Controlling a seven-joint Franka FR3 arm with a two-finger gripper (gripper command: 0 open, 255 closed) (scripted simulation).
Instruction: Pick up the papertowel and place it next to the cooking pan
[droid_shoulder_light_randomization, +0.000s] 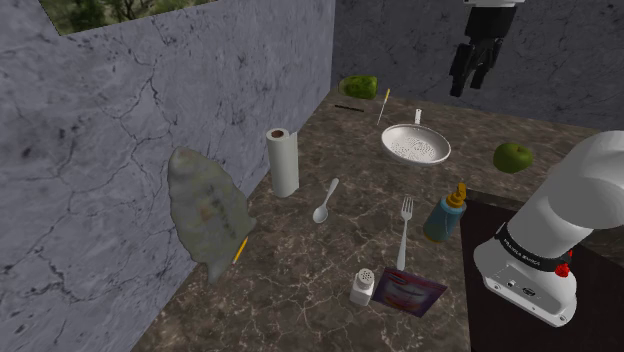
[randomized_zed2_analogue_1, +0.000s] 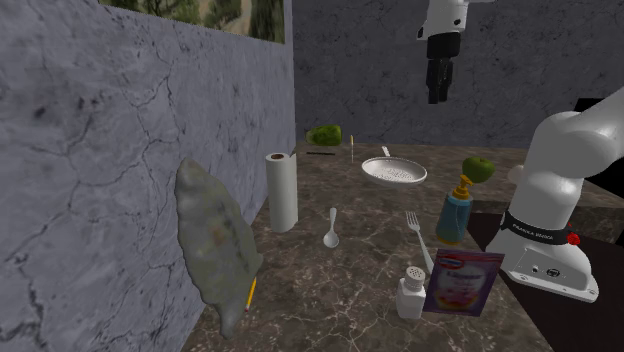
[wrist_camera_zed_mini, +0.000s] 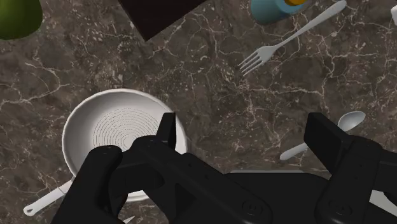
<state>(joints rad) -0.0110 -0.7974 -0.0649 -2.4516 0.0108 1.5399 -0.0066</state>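
A white paper towel roll (droid_shoulder_light_randomization: 283, 162) stands upright on the dark veined counter (droid_shoulder_light_randomization: 300, 270), close by the cracked grey wall (droid_shoulder_light_randomization: 100, 150), with a spoon (droid_shoulder_light_randomization: 325, 203) near it. Well apart, toward the shoulder view's right, sits the white pan (droid_shoulder_light_randomization: 415, 145). High above it hangs the black gripper (droid_shoulder_light_randomization: 473, 65), fingers spread wide, holding nothing.

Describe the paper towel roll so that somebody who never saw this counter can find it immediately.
Start at the grey cracked wall along the dark marbled counter. Close to it, between the mottled leaf-shaped object and the spoon, stands the paper towel roll. It is the only tall, upright white cylinder; the white shaker is far shorter.
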